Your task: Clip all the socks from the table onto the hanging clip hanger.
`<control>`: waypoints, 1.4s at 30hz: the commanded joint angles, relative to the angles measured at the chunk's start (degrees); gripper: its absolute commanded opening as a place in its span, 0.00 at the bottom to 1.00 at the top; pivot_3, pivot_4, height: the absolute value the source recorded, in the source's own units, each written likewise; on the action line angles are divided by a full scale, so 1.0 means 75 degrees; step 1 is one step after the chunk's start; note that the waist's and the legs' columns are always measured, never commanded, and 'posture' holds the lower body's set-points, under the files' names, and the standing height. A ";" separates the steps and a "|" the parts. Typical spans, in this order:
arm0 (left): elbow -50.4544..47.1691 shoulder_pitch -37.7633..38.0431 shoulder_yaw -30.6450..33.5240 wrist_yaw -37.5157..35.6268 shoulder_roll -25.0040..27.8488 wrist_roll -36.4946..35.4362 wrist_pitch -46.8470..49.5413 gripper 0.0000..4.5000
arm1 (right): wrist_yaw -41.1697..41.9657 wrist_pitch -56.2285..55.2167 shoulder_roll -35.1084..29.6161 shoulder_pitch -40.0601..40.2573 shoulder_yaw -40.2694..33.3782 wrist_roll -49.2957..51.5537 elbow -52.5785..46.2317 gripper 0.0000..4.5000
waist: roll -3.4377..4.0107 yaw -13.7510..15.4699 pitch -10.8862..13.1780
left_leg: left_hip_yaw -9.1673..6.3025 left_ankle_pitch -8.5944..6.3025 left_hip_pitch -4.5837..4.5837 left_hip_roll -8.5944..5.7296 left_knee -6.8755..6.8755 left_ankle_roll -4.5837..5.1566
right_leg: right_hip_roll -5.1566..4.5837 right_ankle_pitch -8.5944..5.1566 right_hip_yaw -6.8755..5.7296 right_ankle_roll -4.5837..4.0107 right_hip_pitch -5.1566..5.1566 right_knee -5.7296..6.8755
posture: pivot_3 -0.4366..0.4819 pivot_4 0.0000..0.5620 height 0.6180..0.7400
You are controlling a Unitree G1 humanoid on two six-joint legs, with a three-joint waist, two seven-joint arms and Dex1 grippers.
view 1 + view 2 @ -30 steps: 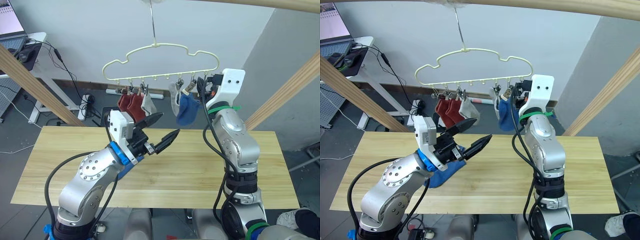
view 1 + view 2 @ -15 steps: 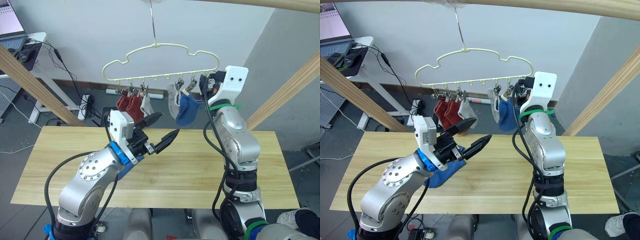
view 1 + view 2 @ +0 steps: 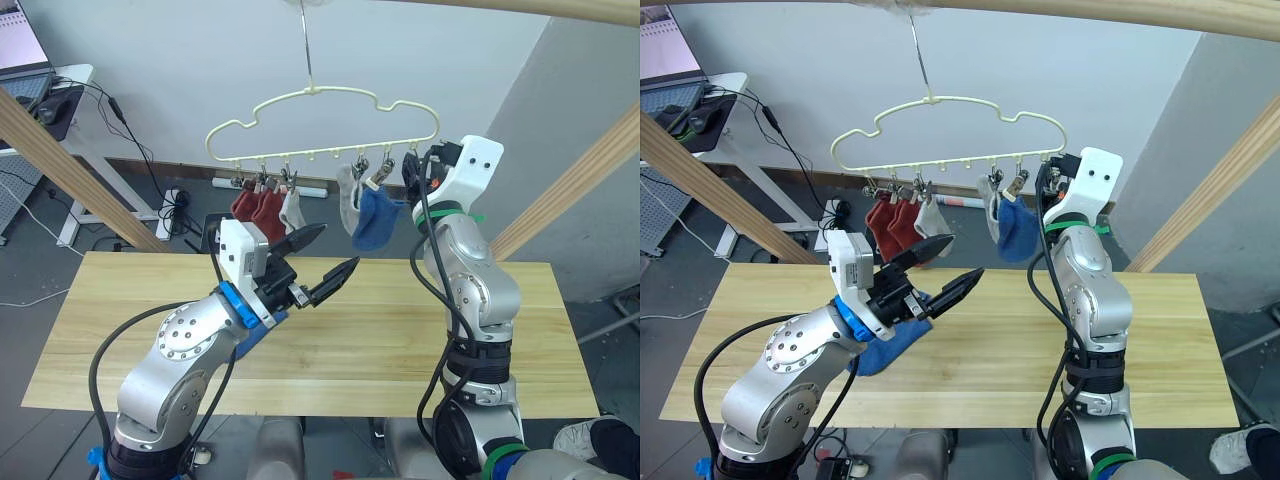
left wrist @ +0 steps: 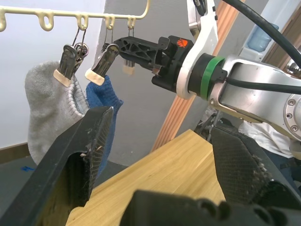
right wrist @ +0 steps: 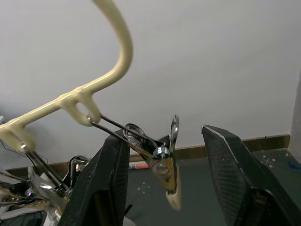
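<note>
The pale yellow clip hanger (image 3: 320, 125) hangs from the top pole above the table (image 3: 400, 340). Clipped along it are two rust red socks (image 3: 255, 205), a light grey sock (image 3: 295, 210), another grey sock (image 4: 47, 108) and a blue sock (image 3: 375, 220). A second blue sock (image 3: 890, 340) lies on the table under my left arm. My left gripper (image 3: 338, 248) is open and empty, held above the table below the hanger. My right gripper (image 5: 163, 134) is open, its fingers on either side of the empty end clip (image 5: 167, 165).
Thick wooden poles slant down at the left (image 3: 70, 170) and right (image 3: 570, 190) of the table. A desk (image 3: 60, 85) with cables stands at the back left, and a power strip (image 3: 170, 205) lies on the floor behind.
My right gripper has shifted a little to the right, away from the hanging blue sock, to the end clip. The left arm has not moved.
</note>
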 commanded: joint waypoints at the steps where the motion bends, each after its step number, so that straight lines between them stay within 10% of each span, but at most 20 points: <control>1: -0.0338 0.0027 0.0008 0.0018 0.0010 -0.0015 -0.0108 0.84 | -0.0105 -0.0151 0.0383 -0.0331 0.0060 0.0209 -0.0082 0.54 | 0.0000 -0.0001 0.0000 | 0.0000 0.0000 0.0000 0.0000 0.0000 0.0000 | 0.0000 0.0000 0.0000 0.0000 0.0000 0.0000 | 0.58 0.54 1.00; 25: -0.0371 0.0203 -0.0064 -0.0065 0.0049 0.0078 -0.0255 0.84 | -0.0162 -0.0293 0.0156 -0.0404 0.0272 0.0239 -0.0063 0.54 | 0.0001 0.0002 0.0001 | 0.0000 0.0000 -0.0002 0.0000 -0.0002 0.0000 | 0.0000 0.0000 -0.0001 0.0000 -0.0001 -0.0004 | 0.59 0.53 1.00; 34: -0.0385 0.0199 -0.0090 -0.0026 0.0038 0.0089 -0.0250 0.84 | -0.0130 -0.0360 0.0118 -0.0408 0.0258 0.0257 -0.0033 0.01 | 0.0001 0.0006 0.0001 | -0.0001 0.0000 -0.0002 0.0000 -0.0002 0.0000 | 0.0000 0.0000 -0.0001 0.0000 -0.0001 -0.0004 | 0.59 0.52 1.00; 42: 0.0383 0.0587 -0.0255 0.0403 0.0142 0.1116 -0.0286 0.84 | 0.0294 0.0055 -0.0348 -0.0414 0.0298 0.0291 -0.0016 0.01 | 0.0002 0.0015 0.0001 | 0.0000 0.0000 -0.0004 -0.0001 -0.0002 0.0000 | -0.0001 0.0000 0.0000 0.0001 -0.0001 -0.0007 | 0.58 0.54 1.00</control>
